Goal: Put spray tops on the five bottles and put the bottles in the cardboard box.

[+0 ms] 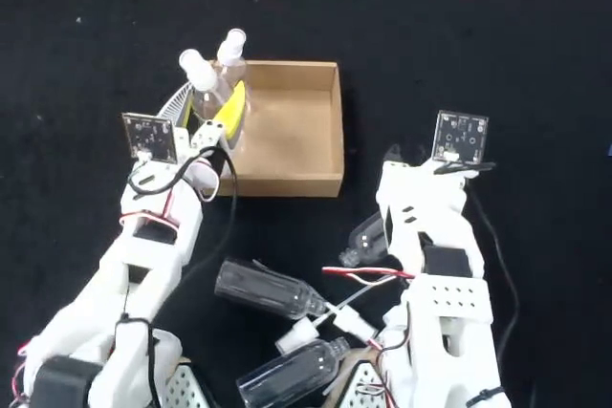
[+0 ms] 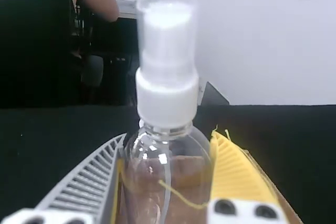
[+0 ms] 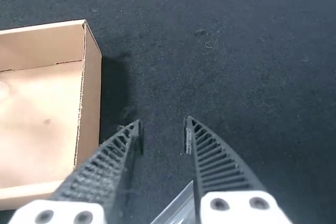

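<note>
Two clear bottles are lying on their sides on the black table (image 1: 535,64), low down between my two arms. The first lying bottle (image 1: 266,287) is sitting nearer the cardboard box (image 1: 287,183). The second lying bottle (image 1: 292,375) is sitting nearer the bottoms of the arms. A small white spray piece (image 1: 302,333) is lying between them, near their necks.

My left claw (image 2: 169,135) is squeezing a held bottle (image 2: 168,174) between its grey finger and its yellow finger. This bottle is standing upright and is wearing a white spray top (image 2: 167,61).

From the high view, the left claw (image 1: 215,107) is hanging at the left wall of the box. Two white tops are sticking up there, side by side: a near white top (image 1: 198,69) and a far white top (image 1: 232,47). I cannot tell which one is on the bottle I am holding, or whether the other bottle is standing inside the box.

My right claw (image 3: 161,129) is hanging over the bare table, just beside the right wall of the box. Its two dark fingers are standing a little apart, and nothing is sitting between their tips.
</note>
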You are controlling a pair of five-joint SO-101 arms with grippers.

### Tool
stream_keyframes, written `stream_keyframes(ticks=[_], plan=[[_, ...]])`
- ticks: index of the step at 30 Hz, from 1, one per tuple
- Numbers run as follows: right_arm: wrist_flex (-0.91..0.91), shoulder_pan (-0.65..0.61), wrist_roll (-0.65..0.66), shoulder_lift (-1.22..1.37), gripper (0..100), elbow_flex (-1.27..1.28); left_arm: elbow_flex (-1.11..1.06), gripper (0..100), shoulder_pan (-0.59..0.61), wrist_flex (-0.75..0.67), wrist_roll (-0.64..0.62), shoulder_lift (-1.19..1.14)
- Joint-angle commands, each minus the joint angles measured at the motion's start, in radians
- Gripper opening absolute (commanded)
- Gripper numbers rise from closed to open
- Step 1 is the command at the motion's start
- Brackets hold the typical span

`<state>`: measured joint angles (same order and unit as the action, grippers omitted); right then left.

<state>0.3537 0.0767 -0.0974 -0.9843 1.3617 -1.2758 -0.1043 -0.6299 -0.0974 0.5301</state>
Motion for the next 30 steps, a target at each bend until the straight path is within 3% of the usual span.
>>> stream_keyframes(ticks=[1, 12, 21, 30], plan=[[-0.032, 0.031, 0.011, 0.002, 12.0, -0.012, 0.064, 12, -0.025, -0.110, 0.000, -0.069], [-0.032, 0.031, 0.011, 0.002, 12.0, -0.012, 0.107, 12, -0.033, -0.351, 0.005, -0.342], [-0.032, 0.031, 0.011, 0.002, 12.0, -0.012, 0.119, 12, -0.030, -0.529, 0.115, -0.532], [-0.032, 0.031, 0.011, 0.002, 12.0, -0.012, 0.211, 12, -0.024, -0.539, 0.114, -0.660]])
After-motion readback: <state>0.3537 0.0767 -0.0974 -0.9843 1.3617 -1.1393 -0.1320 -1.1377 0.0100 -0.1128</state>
